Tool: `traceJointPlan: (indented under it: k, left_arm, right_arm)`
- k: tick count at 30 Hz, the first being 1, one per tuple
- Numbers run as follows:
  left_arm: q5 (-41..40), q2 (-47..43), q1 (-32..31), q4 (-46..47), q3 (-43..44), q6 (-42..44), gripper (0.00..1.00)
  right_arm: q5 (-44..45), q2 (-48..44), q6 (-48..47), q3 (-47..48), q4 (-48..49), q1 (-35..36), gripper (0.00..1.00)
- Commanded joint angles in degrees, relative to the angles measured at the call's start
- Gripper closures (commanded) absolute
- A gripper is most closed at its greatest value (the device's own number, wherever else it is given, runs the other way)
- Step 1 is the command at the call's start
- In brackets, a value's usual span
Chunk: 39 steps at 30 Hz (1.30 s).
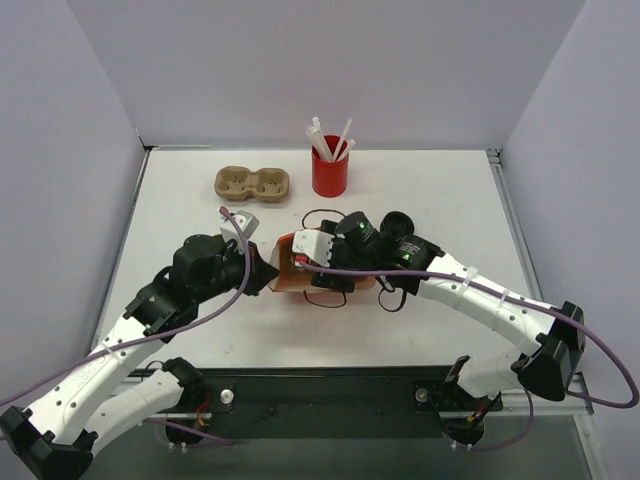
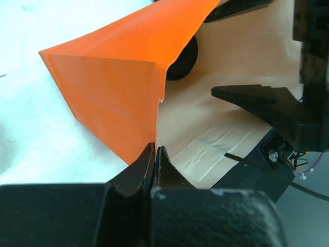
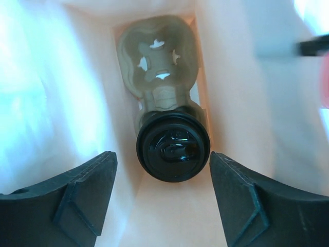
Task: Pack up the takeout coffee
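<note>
**Left pincer (image 2: 155, 152) clamps the bag lip; right pincer (image 3: 162, 164) stands spread over a seated cup**

Top view: the orange paper bag (image 1: 284, 277) sits mid-table (image 1: 450, 200) between the two arms. The right wrist covers its mouth, so the fingers are hidden here. A tan cup carrier (image 1: 252, 183) and a red cup of straws (image 1: 330, 170) stand well apart at the far side. A dark round shape beside the right wrist may be the second coffee, but I cannot tell.

Left wrist view: the left pincer is pressed tight on a thin edge of the bag's paper. That hold is slight. A pull by the left arm could slip off the paper or tear it, and the mouth would then fold onto the right pincer inside.

Right wrist view: one coffee cup (image 3: 173, 146), black-lidded, sits in the near hole of an inner carrier (image 3: 157, 56) at the bag's bottom. The far hole is bare. The right pincer grips nothing, with a finger on each side, both apart from the cup. If it withdraws crooked, a finger could catch the lid or the paper wall and tip the cup. A second cup would have to pass this one to reach the far hole, and could knock it.
</note>
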Motion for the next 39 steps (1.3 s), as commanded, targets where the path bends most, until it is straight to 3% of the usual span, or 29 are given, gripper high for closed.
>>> traceJointPlan:
  k: [1,6,8,16,26,39]
  left_arm:
    - [-1.70,1.13,-0.23,0.49,4.83,-1.86,1.00]
    - [-2.58,3.33,-0.23,0.14,7.02,-3.09,0.93]
    - [-2.75,4.29,-0.14,-0.03,7.73,-3.27,0.85]
    - [-6.79,6.23,-0.23,-0.65,10.81,-4.06,0.69]
    - [-8.20,6.76,-0.14,1.99,10.10,-5.64,0.62]
    - [-8.73,10.36,-0.14,2.25,14.58,-3.54,0.61]
  right_arm:
    - [-1.76,-3.40,4.26,4.32,-2.39,-0.04,0.30]
    - [-3.87,-5.07,8.57,5.47,-2.47,-0.83,0.35]
    - [-4.66,-5.33,9.45,6.17,-2.56,-1.09,0.37]
    - [-2.12,-5.42,15.95,10.65,-2.65,-3.11,0.39]
    - [-1.15,-5.69,20.60,14.26,-1.07,-6.62,0.40]
    - [8.16,-2.61,27.56,19.88,7.54,-9.00,0.40]
